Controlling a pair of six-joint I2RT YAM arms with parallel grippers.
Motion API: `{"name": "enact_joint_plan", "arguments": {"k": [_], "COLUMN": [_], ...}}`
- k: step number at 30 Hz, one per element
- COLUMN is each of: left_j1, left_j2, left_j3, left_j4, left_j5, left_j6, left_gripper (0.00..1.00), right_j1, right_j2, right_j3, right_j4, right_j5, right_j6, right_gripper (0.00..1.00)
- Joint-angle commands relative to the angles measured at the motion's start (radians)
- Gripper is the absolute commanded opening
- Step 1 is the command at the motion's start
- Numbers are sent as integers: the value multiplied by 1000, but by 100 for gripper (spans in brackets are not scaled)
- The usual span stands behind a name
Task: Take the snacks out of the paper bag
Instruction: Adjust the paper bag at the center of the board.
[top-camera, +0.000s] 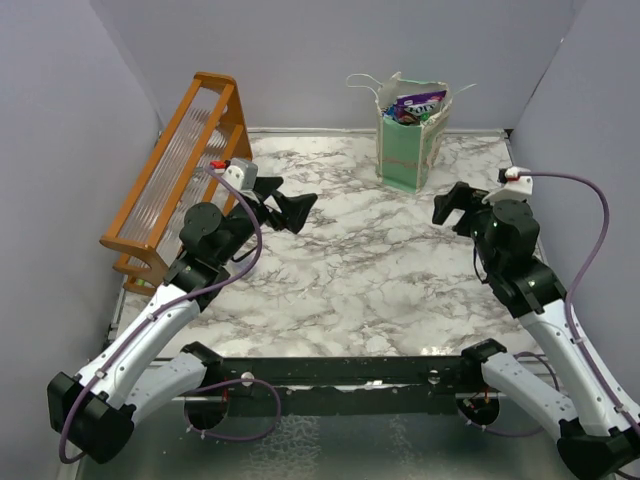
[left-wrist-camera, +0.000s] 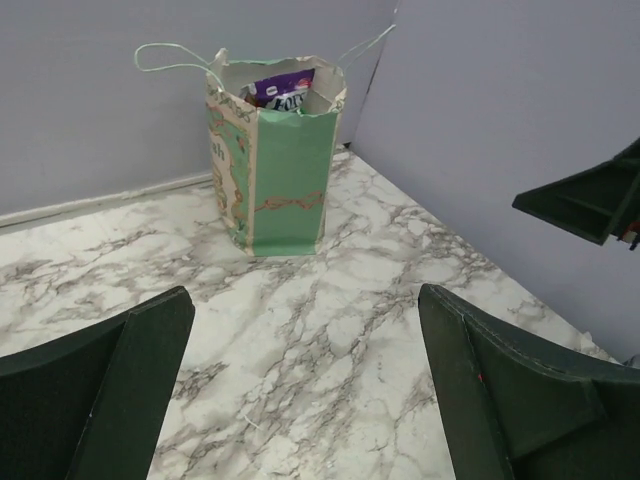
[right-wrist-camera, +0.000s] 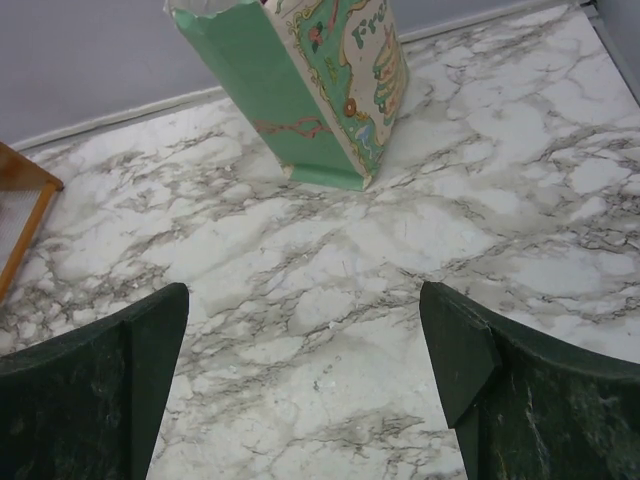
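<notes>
The mint-green paper bag (top-camera: 410, 148) stands upright at the back of the marble table, mouth open, white string handles out to the sides. A purple snack packet (top-camera: 418, 103) and other snacks poke out of its top. The bag also shows in the left wrist view (left-wrist-camera: 285, 175), with the purple packet (left-wrist-camera: 283, 90) inside, and in the right wrist view (right-wrist-camera: 330, 90), printed side facing. My left gripper (top-camera: 300, 208) is open and empty, left of the bag and nearer. My right gripper (top-camera: 447, 208) is open and empty, in front of the bag to its right.
An orange wooden rack (top-camera: 175, 170) leans along the left wall; its corner shows in the right wrist view (right-wrist-camera: 20, 190). Grey walls close the table at the back and both sides. The right gripper's fingers (left-wrist-camera: 590, 200) show in the left wrist view.
</notes>
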Motion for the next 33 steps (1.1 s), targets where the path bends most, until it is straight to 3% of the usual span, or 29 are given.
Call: {"name": "enact_joint_plan", "arguments": {"k": [1, 6, 14, 19, 26, 33], "left_j1": [8, 9, 28, 29, 29, 29], "left_j2": [3, -2, -5, 5, 87, 170], "left_j3": [2, -9, -36, -73, -20, 66], "left_j4": [93, 116, 148, 198, 105, -14], "left_j5": [76, 54, -9, -11, -12, 43], "left_j6": [18, -3, -58, -42, -14, -7], "left_gripper": [99, 99, 99, 99, 97, 90], "right_j1": [-12, -14, -16, -16, -16, -26], "right_j2": [34, 25, -17, 30, 237, 564], "right_j3": [77, 82, -52, -66, 49, 294], "right_j4": [25, 85, 241, 292, 359, 392], "right_j5": [31, -1, -124, -79, 8, 114], "right_j6": [26, 24, 81, 86, 87, 57], "right_gripper": [99, 99, 99, 99, 99, 99]}}
